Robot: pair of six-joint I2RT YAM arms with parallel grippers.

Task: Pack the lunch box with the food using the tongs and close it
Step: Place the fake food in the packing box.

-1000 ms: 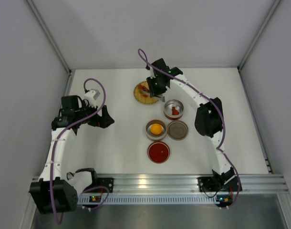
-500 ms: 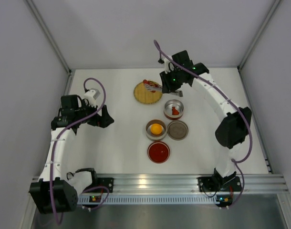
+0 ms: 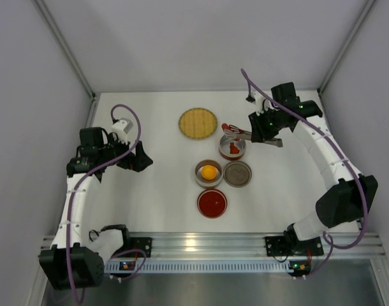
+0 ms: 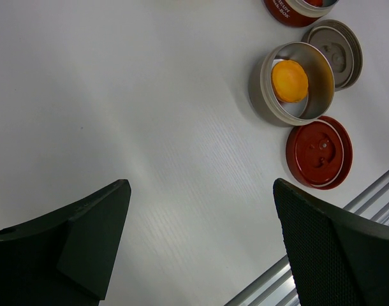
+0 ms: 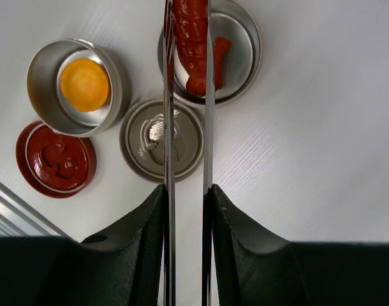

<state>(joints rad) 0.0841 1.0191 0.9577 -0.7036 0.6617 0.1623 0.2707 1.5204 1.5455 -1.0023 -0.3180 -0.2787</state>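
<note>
My right gripper (image 3: 263, 132) is partly closed around the tongs (image 3: 244, 132), squeezing the two silver arms (image 5: 168, 127) near their joined end. The tips point toward 9 o'clock in the overhead view and pinch a long red piece (image 5: 189, 32) between them. That piece hangs over the 12 o'clock rim of the rear tin (image 3: 241, 153). A second red piece (image 5: 221, 51) lies inside that tin.

The front tin (image 3: 200, 176) sits at 7 o'clock from the rear one and holds the round orange piece (image 3: 209, 172). A grey lid (image 3: 238, 173) touches it at 3 o'clock, and a red lid (image 3: 212, 203) lies just beside it at 6 o'clock. The woven plate (image 3: 198, 123) is at 10 o'clock from the rear tin.

My left gripper (image 4: 201, 191) is spread wide with nothing in it, over bare table (image 3: 162, 185) well off at 9 o'clock from the tins.
</note>
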